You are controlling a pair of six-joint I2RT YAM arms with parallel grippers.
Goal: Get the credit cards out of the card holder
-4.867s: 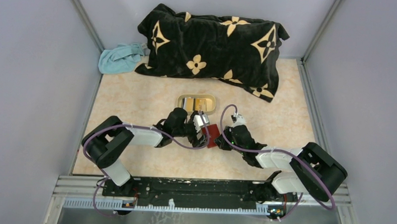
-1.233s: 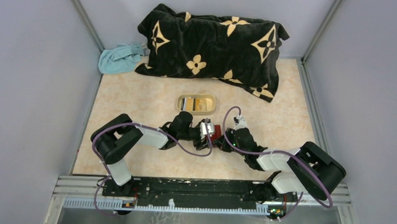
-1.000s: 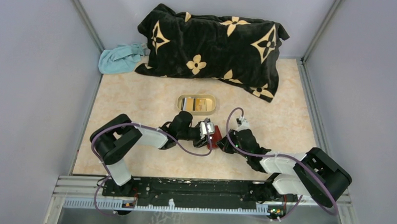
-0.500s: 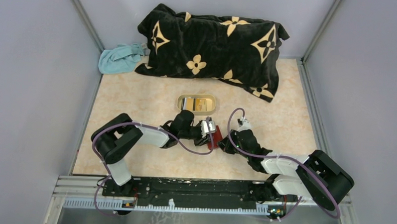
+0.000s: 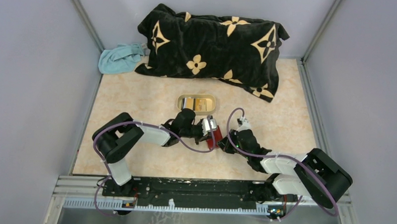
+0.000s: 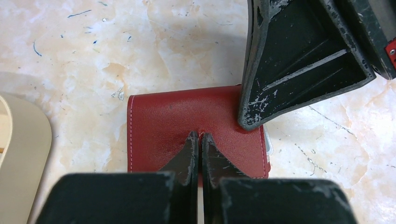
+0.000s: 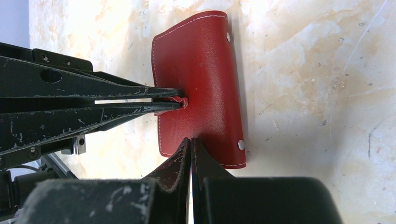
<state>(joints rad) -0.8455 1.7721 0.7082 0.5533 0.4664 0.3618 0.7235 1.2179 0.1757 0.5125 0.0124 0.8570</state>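
Observation:
The card holder [image 6: 187,126] is a dark red wallet lying closed and flat on the marble table, partly visible between the arms from above [image 5: 210,141]. My left gripper [image 6: 197,136] is shut, pinching a small red tab on the holder's cover [image 7: 183,101]. My right gripper [image 7: 190,140] is shut with nothing between its fingers; its tips press down on the holder's edge [image 6: 252,122]. A pale sliver [image 6: 267,141] shows at the holder's right edge. Credit cards [image 5: 198,102] lie in the beige tray; any inside the holder are hidden.
The beige oval tray [image 5: 181,102] sits just beyond the grippers, its rim at the left of the left wrist view [image 6: 28,140]. A black cushion with gold flowers [image 5: 214,40] and a teal cloth [image 5: 119,58] lie at the back. Grey walls enclose the table.
My left gripper has closed on the holder's tab; half a second ago it stood open over the holder. The right gripper has stayed shut on the holder.

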